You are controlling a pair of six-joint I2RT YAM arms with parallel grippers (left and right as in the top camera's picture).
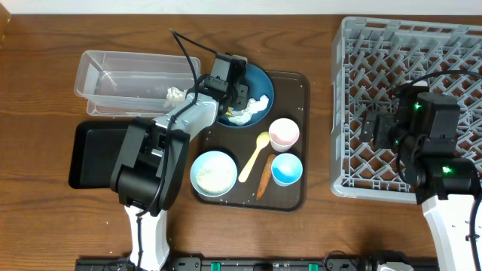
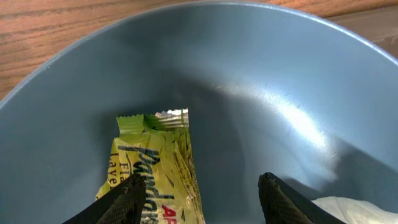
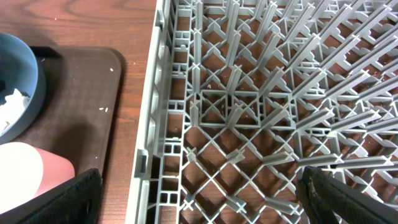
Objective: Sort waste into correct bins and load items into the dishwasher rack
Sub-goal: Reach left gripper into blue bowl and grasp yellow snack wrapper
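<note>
Early stage. Tub [image 1: 113, 75]: one tissue [image 1: 175, 93] in. Rack [image 1: 422, 45]: nothing loaded. Plate [image 2: 249, 74]: wrapper [image 2: 158, 168] under part-open, empty left gripper [image 2: 200, 180]. Right gripper [image 3: 199, 177]: wide, over rack. Bowl [image 1: 213, 173], cups [image 1: 284, 133], spoon [image 1: 252, 158], stick [image 1: 264, 177]: on tray [image 1: 297, 83], unsorted

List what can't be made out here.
- Wrapper: overhead, hidden by the left gripper; left wrist, lower half cut off by the frame edge.
- Left fingertips: left wrist, tips visible near the bottom, but contact with the wrapper is unclear.
- Light blue bowl: overhead, contents too small to identify.
- Tissue: left wrist, mostly cut off at the bottom corner.
</note>
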